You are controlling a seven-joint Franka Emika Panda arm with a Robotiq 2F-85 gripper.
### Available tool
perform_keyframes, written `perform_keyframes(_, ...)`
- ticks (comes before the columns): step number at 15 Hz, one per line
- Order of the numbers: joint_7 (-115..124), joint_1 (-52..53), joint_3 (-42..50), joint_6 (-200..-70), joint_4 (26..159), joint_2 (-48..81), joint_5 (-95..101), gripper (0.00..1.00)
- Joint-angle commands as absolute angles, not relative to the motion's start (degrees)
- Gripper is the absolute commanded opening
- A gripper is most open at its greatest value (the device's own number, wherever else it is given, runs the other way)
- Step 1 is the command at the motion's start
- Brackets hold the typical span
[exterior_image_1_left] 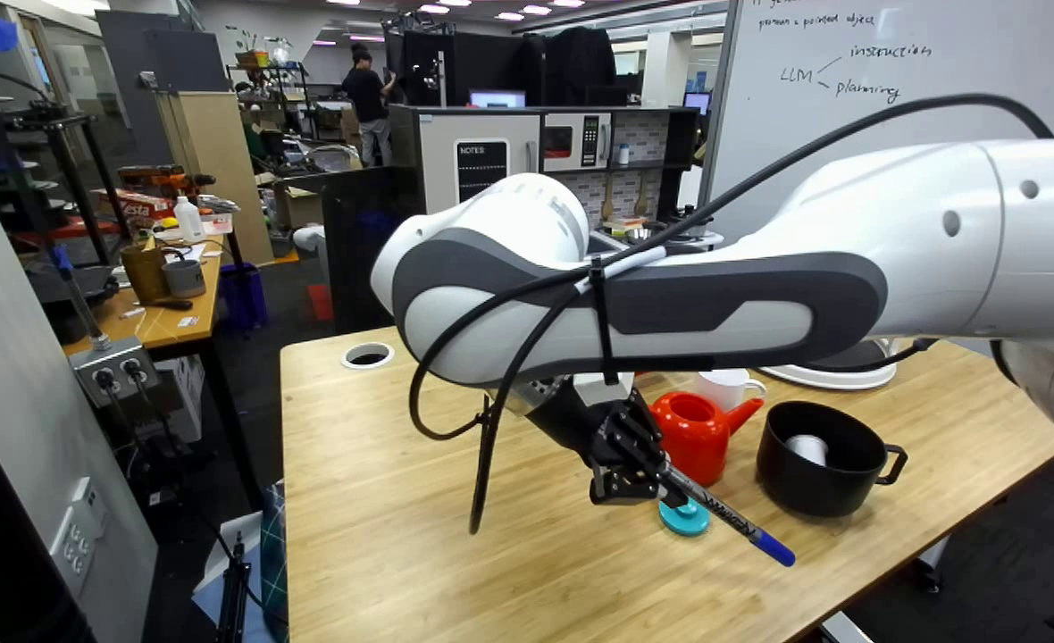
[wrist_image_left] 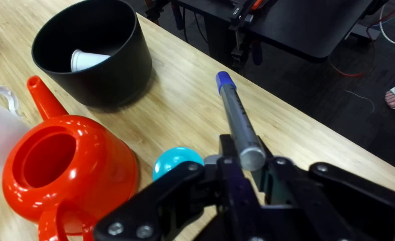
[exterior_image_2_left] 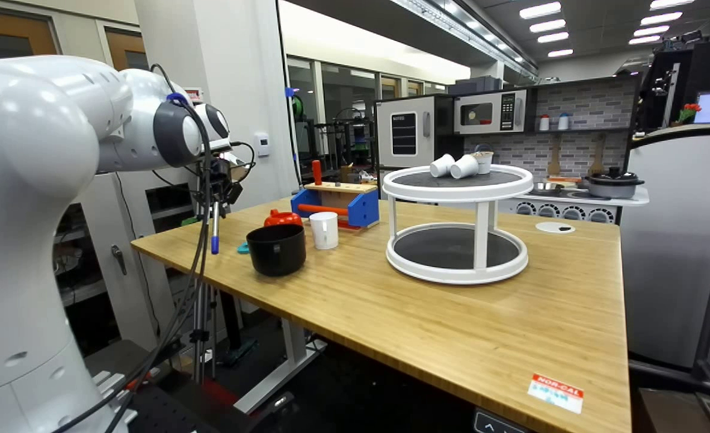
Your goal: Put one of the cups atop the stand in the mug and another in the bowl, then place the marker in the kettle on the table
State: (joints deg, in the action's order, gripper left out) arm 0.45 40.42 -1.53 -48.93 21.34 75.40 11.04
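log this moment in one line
gripper: marker held; kettle: uncovered, marker outside; bowl: cup inside; mug: contents unclear; stand: cups on top

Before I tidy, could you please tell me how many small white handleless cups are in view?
4: a tipped cup, another tipped cup and an upright cup atop the stand, plus a fourth cup on its side in the bowl. Any inside the mug would be hidden.
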Motion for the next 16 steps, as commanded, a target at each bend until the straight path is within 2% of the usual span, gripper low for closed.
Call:
perform_keyframes(1,2.89,39.01,-1.96,-47.89,20.89,75.16,8.05,0.42)
perform_keyframes(3,4.27,38.24,-2.26,-47.98,21.13,74.88,6.80,0.53)
perform_keyframes(9,8.69,36.58,-2.97,-49.40,21.48,74.23,3.18,0.96)
perform_keyframes(10,6.49,37.38,-1.92,-49.42,21.92,74.71,4.97,1.00)
perform_keyframes(11,6.67,37.33,-1.95,-49.44,21.89,74.70,4.88,0.85)
perform_keyframes(13,6.67,37.37,-1.96,-49.44,22.03,74.82,4.90,0.99)
perform_keyframes(16,6.67,37.41,-1.96,-49.45,22.05,74.85,4.91,1.00)
